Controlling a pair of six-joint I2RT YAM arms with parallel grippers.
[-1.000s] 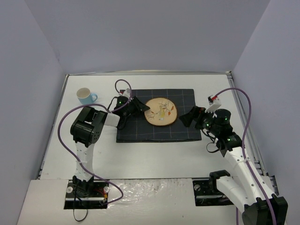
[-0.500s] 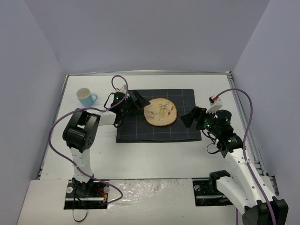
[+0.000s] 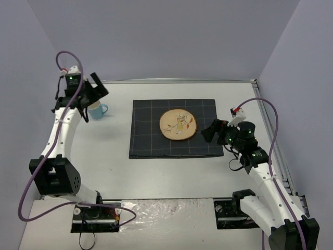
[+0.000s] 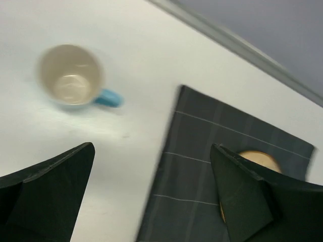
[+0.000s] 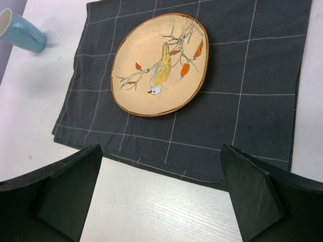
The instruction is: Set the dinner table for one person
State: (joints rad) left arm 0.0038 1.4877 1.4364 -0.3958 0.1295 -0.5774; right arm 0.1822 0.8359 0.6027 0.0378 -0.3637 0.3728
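The white dinner table (image 3: 171, 172) carries a dark checked mat (image 3: 174, 127), and a tan plate with a bird painting (image 3: 178, 124) lies on the mat. A blue cup (image 3: 97, 109) stands upright on the table left of the mat. My left gripper (image 3: 95, 92) hangs open in the air just above and behind the cup, holding nothing. The left wrist view shows the cup (image 4: 70, 75) ahead and to the left of the open left gripper (image 4: 153, 147). My right gripper (image 3: 210, 130) is open and empty at the mat's right edge. Its wrist view shows the plate (image 5: 160, 64) ahead of the right gripper (image 5: 161, 147).
A thin metal rim (image 3: 166, 80) runs along the table's far edge, with grey walls close behind and at both sides. Purple cables loop off both arms. Bare tabletop (image 5: 166, 212) lies between the mat (image 5: 252, 111) and the arm bases.
My left gripper has let go at the plate's left edge and opened. The left arm then rose and swung left to above the cup. The plate and right arm have stayed put.
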